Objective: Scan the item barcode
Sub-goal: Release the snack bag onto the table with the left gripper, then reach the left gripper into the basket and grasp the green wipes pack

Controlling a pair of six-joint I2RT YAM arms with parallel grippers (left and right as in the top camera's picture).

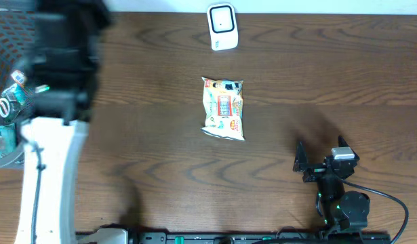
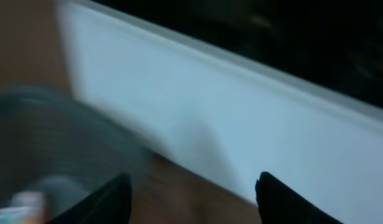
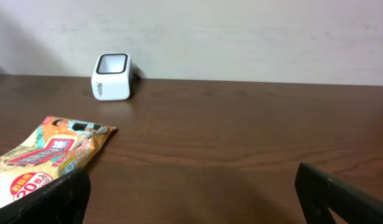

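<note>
The item, a yellow and orange snack packet [image 1: 224, 108], lies flat near the middle of the table, and its near end shows at the lower left of the right wrist view [image 3: 48, 155]. A white barcode scanner [image 1: 222, 26] stands at the far edge, upright [image 3: 112, 76]. My right gripper [image 1: 320, 154] rests low at the front right, open and empty [image 3: 192, 180], with the packet to its left. My left arm [image 1: 66, 61] is a dark blur at the far left. The left gripper [image 2: 194, 186] is part open with nothing between its fingers.
A dark mesh basket [image 1: 5, 41] holding several small packaged goods [image 1: 11, 95] sits at the left edge, under my left arm; it appears blurred in the left wrist view [image 2: 54, 143]. A white wall [image 2: 210, 106] runs behind the table.
</note>
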